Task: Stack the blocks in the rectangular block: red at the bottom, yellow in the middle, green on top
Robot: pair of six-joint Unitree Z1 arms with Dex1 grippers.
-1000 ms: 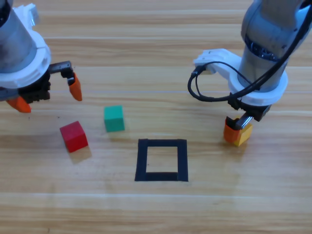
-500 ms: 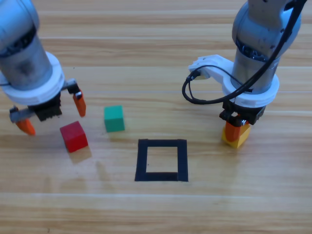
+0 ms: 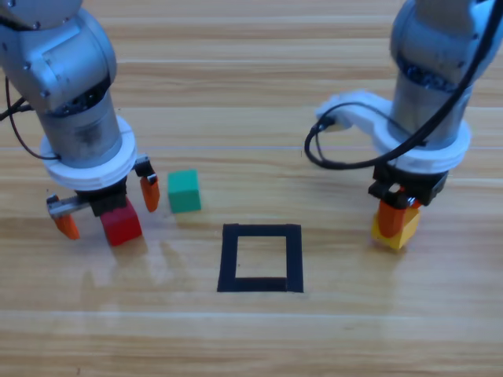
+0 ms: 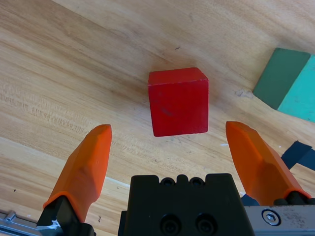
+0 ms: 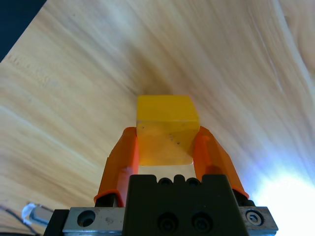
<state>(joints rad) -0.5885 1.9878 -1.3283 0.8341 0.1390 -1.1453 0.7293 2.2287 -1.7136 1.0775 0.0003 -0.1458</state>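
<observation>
The small red cube [image 3: 121,225] rests near the wooden table's [image 3: 251,47] left edge, between the left gripper's [image 3: 108,210] wide-open jaws. The small teal-green cube [image 3: 184,191] sits just beside it. The black tape rectangle [image 3: 261,258] lies mid-table. The right gripper [image 3: 395,221] clamps the small yellow cube [image 3: 398,228] toward the right edge.

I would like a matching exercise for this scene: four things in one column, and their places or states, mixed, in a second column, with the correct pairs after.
Things:
1. red cube
2. yellow cube
3. green cube
4. black tape rectangle

Places or states:
A. clamped in the right gripper
B. nothing inside it, only bare wood
C. between the open jaws of the left gripper, not gripped
D. alone on the table, just right of the left gripper

Pairs: 1-C, 2-A, 3-D, 4-B
</observation>
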